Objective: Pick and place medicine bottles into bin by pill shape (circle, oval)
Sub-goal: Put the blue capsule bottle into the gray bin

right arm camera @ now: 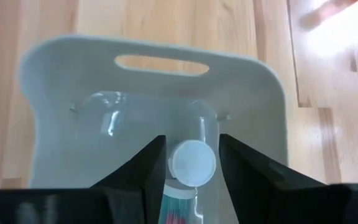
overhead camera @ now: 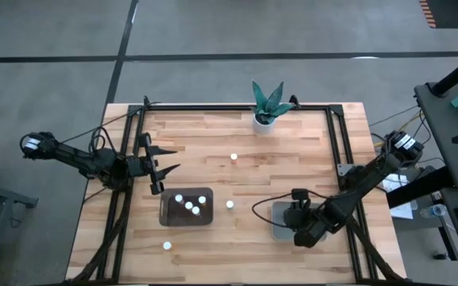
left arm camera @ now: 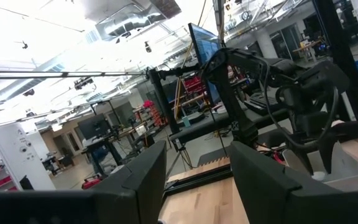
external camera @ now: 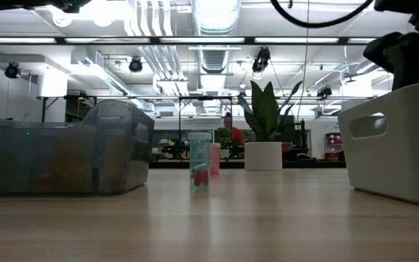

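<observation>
Currently the right gripper [right arm camera: 191, 165] hangs inside the pale bin [right arm camera: 154, 112], fingers closing around a bottle [right arm camera: 193, 163]. Left gripper [overhead camera: 159, 168] hovers spread beside the dark bin [overhead camera: 167, 216], which holds four bottles [overhead camera: 189, 206].

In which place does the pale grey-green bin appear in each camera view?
High view: pale bin lower right of centre, under the right gripper.
Low view: at the right edge.
Left wrist view: lower right corner.
Right wrist view: fills the centre.
Shared landmark: the right gripper above it.
</observation>
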You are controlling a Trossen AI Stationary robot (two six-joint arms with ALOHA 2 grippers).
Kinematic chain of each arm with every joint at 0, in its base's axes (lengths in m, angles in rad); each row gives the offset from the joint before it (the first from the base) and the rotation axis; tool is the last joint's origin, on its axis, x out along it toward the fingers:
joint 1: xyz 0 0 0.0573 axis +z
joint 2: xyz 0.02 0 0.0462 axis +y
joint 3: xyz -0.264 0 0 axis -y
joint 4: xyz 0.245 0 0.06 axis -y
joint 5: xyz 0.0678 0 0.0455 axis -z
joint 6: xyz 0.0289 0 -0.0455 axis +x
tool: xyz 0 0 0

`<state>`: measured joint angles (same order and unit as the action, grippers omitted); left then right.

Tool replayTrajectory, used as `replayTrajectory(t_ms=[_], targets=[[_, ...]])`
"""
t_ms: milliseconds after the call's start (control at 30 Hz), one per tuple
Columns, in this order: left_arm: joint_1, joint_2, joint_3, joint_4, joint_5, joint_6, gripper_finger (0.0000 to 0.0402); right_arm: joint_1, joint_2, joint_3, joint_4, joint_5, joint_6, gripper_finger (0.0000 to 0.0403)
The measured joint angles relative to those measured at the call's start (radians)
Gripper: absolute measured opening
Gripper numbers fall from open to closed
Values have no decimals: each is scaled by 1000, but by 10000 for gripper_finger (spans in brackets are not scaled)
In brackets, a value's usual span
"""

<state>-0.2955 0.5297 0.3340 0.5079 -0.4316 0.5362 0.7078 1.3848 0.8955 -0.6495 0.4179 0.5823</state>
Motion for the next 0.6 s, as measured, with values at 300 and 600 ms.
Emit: replayTrajectory(t_ms=[300, 600], targets=[[0, 0, 0, 0, 0, 0, 162, -1, -132, 0, 5, 16, 1, 123], [0, 0, 0, 8, 0, -4, 162, -22, -272, 0, 90, 177, 30, 91]])
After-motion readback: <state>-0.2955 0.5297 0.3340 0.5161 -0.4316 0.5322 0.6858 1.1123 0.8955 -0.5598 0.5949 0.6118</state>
